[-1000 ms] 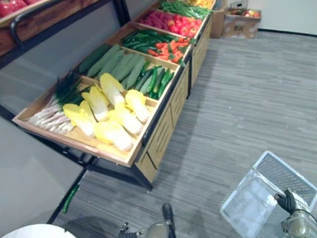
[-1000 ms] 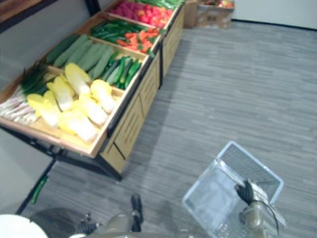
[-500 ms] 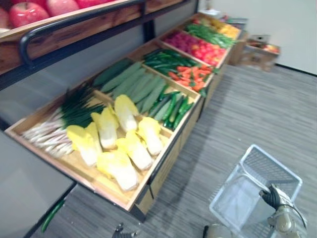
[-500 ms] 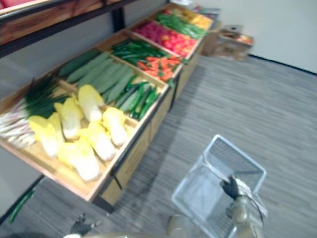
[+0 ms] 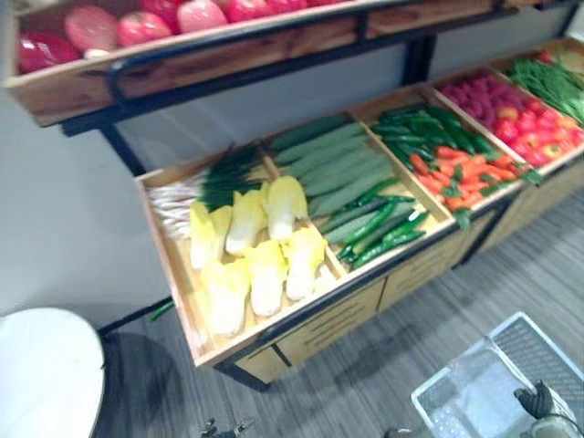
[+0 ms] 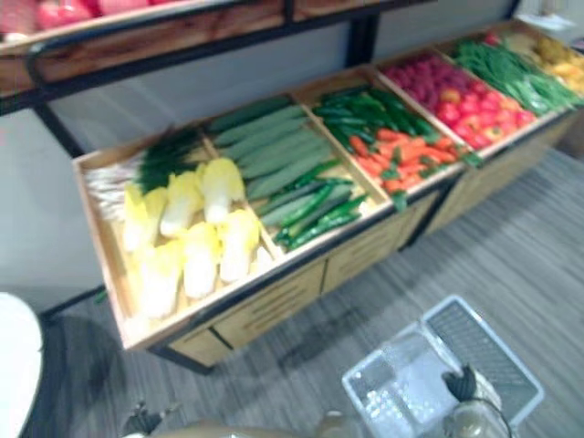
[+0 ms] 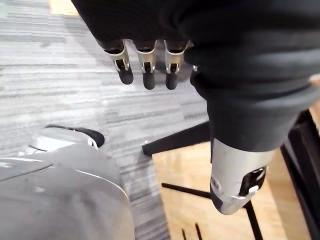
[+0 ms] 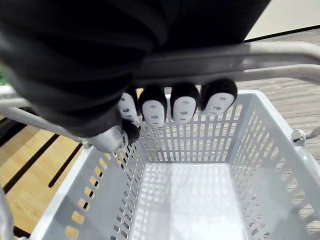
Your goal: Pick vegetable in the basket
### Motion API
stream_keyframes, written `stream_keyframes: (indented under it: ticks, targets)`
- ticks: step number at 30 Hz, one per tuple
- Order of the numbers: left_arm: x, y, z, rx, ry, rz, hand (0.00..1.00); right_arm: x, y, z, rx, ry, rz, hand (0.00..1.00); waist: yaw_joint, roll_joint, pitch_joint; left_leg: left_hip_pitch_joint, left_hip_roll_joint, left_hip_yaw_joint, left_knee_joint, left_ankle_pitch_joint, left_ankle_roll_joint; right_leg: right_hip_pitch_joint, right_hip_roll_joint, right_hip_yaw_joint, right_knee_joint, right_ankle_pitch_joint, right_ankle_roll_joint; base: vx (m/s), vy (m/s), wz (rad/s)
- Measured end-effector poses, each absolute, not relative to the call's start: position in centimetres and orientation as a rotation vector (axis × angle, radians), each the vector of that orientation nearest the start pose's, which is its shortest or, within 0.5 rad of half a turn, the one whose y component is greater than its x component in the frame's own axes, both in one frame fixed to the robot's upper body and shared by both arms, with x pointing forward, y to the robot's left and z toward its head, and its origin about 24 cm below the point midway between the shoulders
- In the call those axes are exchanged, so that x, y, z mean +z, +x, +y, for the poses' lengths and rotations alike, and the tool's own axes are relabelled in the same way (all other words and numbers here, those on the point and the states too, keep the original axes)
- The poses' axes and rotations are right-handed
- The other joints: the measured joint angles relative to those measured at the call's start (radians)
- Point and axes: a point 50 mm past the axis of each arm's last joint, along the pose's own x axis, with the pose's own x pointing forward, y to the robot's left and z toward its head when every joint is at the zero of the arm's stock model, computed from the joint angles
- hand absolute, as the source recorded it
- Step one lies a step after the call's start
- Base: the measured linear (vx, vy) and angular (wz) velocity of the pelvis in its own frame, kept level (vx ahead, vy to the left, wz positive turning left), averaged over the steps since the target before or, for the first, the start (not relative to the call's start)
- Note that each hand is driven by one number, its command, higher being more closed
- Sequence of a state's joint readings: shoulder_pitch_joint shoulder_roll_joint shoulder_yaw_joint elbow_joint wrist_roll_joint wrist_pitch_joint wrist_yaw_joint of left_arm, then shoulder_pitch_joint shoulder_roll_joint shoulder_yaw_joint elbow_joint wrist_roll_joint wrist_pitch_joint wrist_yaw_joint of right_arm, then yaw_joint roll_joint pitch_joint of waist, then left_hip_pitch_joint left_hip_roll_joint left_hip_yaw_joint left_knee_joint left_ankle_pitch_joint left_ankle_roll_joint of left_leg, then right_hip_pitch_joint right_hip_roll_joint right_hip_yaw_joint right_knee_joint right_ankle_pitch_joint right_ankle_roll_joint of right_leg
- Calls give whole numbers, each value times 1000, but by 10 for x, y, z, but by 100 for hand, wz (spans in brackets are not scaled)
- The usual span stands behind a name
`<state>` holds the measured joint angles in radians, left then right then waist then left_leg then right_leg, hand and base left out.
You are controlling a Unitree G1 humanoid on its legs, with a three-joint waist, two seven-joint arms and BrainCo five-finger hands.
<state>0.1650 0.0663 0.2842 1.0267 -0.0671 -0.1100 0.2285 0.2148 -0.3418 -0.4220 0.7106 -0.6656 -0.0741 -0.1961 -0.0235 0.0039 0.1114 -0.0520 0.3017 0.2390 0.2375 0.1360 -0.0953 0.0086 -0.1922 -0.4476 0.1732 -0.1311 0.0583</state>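
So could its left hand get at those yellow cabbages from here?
Probably yes. The left hand hangs open and empty, low by the stand, and the yellow cabbages lie uncovered near the front of their wooden crate. It would have to rise over the rim first.

White slotted basket, pale-yellow cabbages, dark-green cucumbers, red apples, grey striped floor.

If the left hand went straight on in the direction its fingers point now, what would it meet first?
Probably the floor. The left hand hangs with straight fingers aimed at the grey floor, and the left wrist view shows nothing between them, though depth is hard to judge.
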Motion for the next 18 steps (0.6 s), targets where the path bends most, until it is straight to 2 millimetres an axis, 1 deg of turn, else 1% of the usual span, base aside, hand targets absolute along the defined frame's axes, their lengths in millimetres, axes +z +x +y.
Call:
stream_keyframes:
  ticks: [2,3,4,6,7,9,10,11,12,14,15,16,18]
  targets:
    - [-159,59,227,606,-7,1079,0,-80,95,-345,-424,-895,860,100,-4,0,0,6,-10,105,6,-23,7,27,1,-45,-23,0,-2,40,-70,79]
    - [-158,58,228,629,-14,1080,0,-84,89,-342,-434,-874,875,100,-6,1,0,22,-36,136,-59,-24,6,32,4,-72,-33,0,-2,43,-5,73]
    - [-157,58,229,659,-13,1072,0,-86,88,-339,-434,-863,880,100,-3,4,-2,39,-51,134,-116,-19,3,31,10,-79,-33,0,-2,28,24,53]
    - [-155,57,233,728,-12,1058,0,-89,86,-334,-429,-851,886,100,-2,7,-3,64,-60,122,-195,-15,-3,27,20,-92,-34,3,2,14,52,23]
    - [-151,61,237,784,-6,1021,0,-91,85,-332,-433,-845,889,100,-1,8,-4,74,-69,118,-230,-15,-4,26,20,-99,-35,7,8,-7,88,19]
    - [-136,78,245,841,36,902,0,-93,84,-327,-438,-835,878,100,0,10,-6,73,-84,106,-255,-15,-4,27,18,-106,-55,30,16,-20,110,16]
    - [-120,94,249,851,62,783,0,-95,83,-325,-437,-830,873,100,2,9,-6,71,-100,104,-272,-15,-4,31,16,-111,-82,50,26,-26,105,13]
    - [-113,101,250,844,85,736,0,-94,83,-326,-445,-830,872,100,2,11,-7,71,-105,103,-280,-15,-4,31,13,-113,-90,57,29,-53,143,13]
    - [-98,115,250,819,124,636,0,-94,83,-327,-451,-830,869,100,2,14,-8,71,-115,102,-296,-16,-4,32,10,-114,-104,71,32,-44,106,8]
    - [-81,130,248,773,190,525,0,-94,83,-325,-452,-825,869,100,5,20,-10,72,-125,97,-309,-23,-2,32,6,-114,-113,82,41,-52,96,9]
    - [-74,135,245,748,221,485,0,-94,83,-325,-453,-827,868,100,4,26,-12,72,-127,85,-308,-40,3,31,6,-113,-117,87,44,-71,99,6]
    - [-72,136,243,741,227,471,0,-94,83,-325,-452,-826,868,100,4,30,-15,72,-127,81,-308,-49,2,31,6,-113,-119,89,45,-71,87,1]
    - [-60,139,234,716,255,412,0,-95,81,-324,-447,-825,870,100,3,35,-19,73,-135,80,-303,-66,1,30,1,-93,-125,89,50,-62,62,-1]
